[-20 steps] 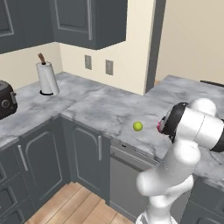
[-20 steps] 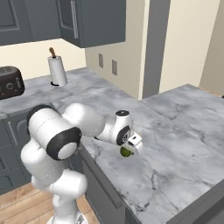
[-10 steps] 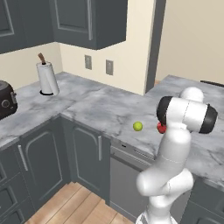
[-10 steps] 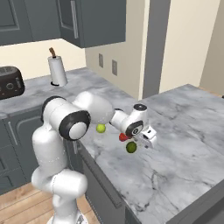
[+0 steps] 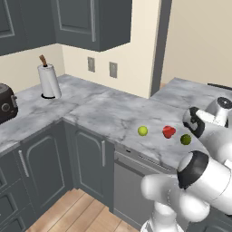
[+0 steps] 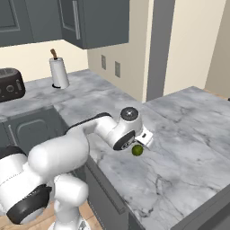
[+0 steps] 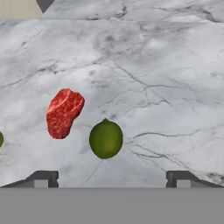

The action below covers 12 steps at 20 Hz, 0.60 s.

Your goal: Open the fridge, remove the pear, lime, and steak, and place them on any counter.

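On the marbled counter (image 5: 113,113) lie the bright yellow-green pear (image 5: 142,131), the red steak (image 5: 168,132) and the dark green lime (image 5: 186,139) in a row. My gripper (image 5: 194,129) hovers just right of and above the lime, open, with nothing between its fingers. In the hand view the lime (image 7: 106,139) rests on the counter (image 7: 153,65) a little beyond the gripper (image 7: 111,179), with the steak (image 7: 64,112) to its left. The right base view shows the lime (image 6: 137,150) just below the gripper (image 6: 141,143). The fridge is out of view.
A paper towel roll (image 5: 49,81) stands at the back left corner and a dark toaster (image 5: 4,103) at the far left. Dark upper cabinets (image 5: 95,22) hang above. The counter's front edge runs just before the fruits, over a grey dishwasher front (image 5: 136,181).
The jaws have opened wide and the lime now lies free on the counter beside the steak. The arm has swung round and the hand has drawn back from the lime.
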Tool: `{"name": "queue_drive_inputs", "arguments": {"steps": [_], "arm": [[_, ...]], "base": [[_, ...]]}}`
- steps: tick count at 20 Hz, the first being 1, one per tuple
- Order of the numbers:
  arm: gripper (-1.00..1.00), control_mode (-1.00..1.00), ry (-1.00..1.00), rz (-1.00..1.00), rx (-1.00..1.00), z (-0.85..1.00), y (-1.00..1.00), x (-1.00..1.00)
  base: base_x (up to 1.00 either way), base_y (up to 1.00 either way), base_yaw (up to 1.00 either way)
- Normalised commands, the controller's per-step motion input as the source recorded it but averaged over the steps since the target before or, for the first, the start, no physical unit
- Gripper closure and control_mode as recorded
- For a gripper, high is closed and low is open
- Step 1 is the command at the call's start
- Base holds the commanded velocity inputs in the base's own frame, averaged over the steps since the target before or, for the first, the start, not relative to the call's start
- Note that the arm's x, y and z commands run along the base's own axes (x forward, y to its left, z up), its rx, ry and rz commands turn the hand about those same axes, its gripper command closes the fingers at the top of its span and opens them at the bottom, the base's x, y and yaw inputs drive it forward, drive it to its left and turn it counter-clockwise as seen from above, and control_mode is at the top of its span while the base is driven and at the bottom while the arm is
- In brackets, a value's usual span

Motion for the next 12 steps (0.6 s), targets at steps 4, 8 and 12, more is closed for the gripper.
{"name": "queue_drive_inputs", "arguments": {"steps": [4, 8, 12], "arm": [[-1.0, -1.0, -0.01, 0.08, -0.26, 1.0, 1.0, -0.87], [-1.0, -1.0, 0.11, 0.18, -0.14, 0.85, 1.0, -0.8], [-1.0, -1.0, 0.29, 0.31, 0.0, 0.37, 1.0, -0.63]], "base": [[0.0, 0.0, 0.0], [0.0, 0.0, 0.0], [0.0, 0.0, 0.0]]}}
